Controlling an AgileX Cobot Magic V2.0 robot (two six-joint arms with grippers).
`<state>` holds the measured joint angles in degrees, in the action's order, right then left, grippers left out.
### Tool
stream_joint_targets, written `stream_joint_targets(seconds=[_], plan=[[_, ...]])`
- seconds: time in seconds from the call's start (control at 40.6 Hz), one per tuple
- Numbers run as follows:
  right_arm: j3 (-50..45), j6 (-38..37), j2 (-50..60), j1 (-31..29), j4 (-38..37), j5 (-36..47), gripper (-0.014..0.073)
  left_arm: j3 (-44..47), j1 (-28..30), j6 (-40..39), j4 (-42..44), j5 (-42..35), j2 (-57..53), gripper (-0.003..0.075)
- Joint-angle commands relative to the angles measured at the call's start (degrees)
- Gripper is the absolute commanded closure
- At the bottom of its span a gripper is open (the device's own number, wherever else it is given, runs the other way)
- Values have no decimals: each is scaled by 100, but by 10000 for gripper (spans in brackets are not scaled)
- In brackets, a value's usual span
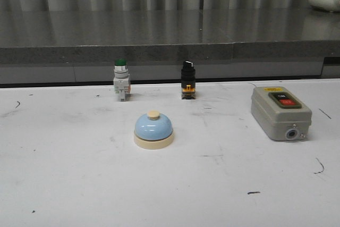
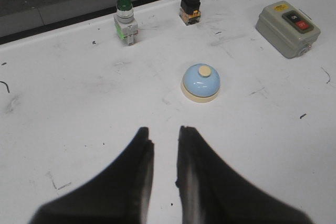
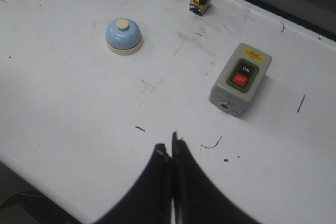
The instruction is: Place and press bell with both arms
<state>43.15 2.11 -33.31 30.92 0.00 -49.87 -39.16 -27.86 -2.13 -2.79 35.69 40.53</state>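
White scuffed table (image 1: 64, 184), bell (image 1: 153, 130) upright mid-table, left gripper (image 2: 165, 145) slightly apart, right gripper (image 3: 169, 153) together.

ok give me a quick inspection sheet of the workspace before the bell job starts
surface: white table, scuffed with dark marks and specks
job's things: light-blue bell upright near the middle of the table, cream button up, nothing touching it
clutter: green-capped push-button and black selector switch standing behind the bell; grey switch box with ON and OFF buttons to the right
grippers: left gripper has a narrow gap between its fingers, holding nothing; right gripper has its fingers almost together, holding nothing; both are back from the bell
cables: a thin dark one below the table edge
surroundings: grey ledge behind the table, pale curtain above
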Motion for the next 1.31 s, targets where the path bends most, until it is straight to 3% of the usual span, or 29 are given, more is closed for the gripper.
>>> stream_joint_targets(seconds=[0.0, 0.247, 0.468, 0.814, 1.06, 1.282], plan=[[164, -5, 3, -33, 0, 326, 663, -161, 7, -38, -62, -388, -37, 739], [164, -5, 3, -33, 0, 326, 663, -139, -4, 1, 11, -404, -120, 740], [164, -5, 3, -33, 0, 327, 663, 228, 766, 33, 436, -767, -754, 740], [164, -5, 3, -33, 0, 327, 663, 2454, 2060, 33, 436, -2792, -2646, 740], [164, -5, 3, -33, 0, 327, 663, 3636, 2728, 23, 179, -3251, -3791, 740], [164, -5, 3, -33, 0, 334, 663, 4086, 2805, 23, 138, -3665, -4184, 740]])
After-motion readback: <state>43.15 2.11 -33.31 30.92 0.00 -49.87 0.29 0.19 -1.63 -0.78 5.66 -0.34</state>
